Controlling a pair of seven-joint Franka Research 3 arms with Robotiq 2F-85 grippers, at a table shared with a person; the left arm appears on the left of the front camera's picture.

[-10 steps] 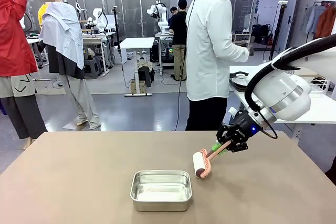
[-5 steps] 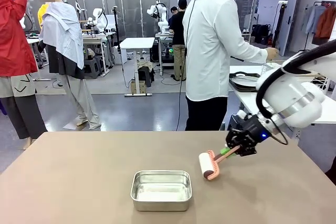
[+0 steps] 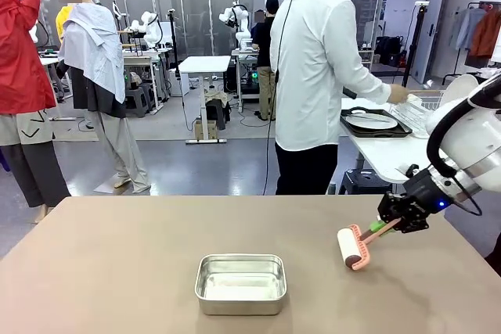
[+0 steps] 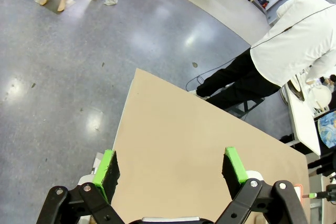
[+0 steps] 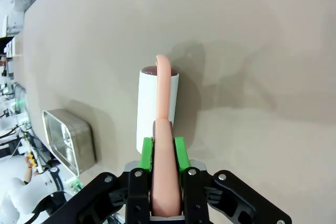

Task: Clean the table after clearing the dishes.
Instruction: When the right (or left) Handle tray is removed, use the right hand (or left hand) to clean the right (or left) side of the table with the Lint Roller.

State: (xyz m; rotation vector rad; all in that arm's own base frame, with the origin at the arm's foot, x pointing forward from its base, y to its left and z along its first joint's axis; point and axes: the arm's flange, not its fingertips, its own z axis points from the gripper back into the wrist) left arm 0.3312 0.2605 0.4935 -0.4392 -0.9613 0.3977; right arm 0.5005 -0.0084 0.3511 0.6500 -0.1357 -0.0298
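Rightward the lint roller (image 3: 352, 248) had been drawn, clenched in the right gripper (image 3: 385, 226), the left gripper (image 4: 170, 166) spread empty; by a continued stroke the right edge of the table (image 3: 117, 271) might be overrun.

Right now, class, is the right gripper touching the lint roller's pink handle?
Touching. In the right wrist view the right gripper has its green pads pressed against both sides of the pink handle, with no gap.

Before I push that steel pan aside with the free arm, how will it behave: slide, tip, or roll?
The steel pan looks thin-walled and empty, so it is probably light. It is low, wide and flat-bottomed, so it should slide on the matte table rather than tip. Its smooth, shiny walls may slip if pinched.
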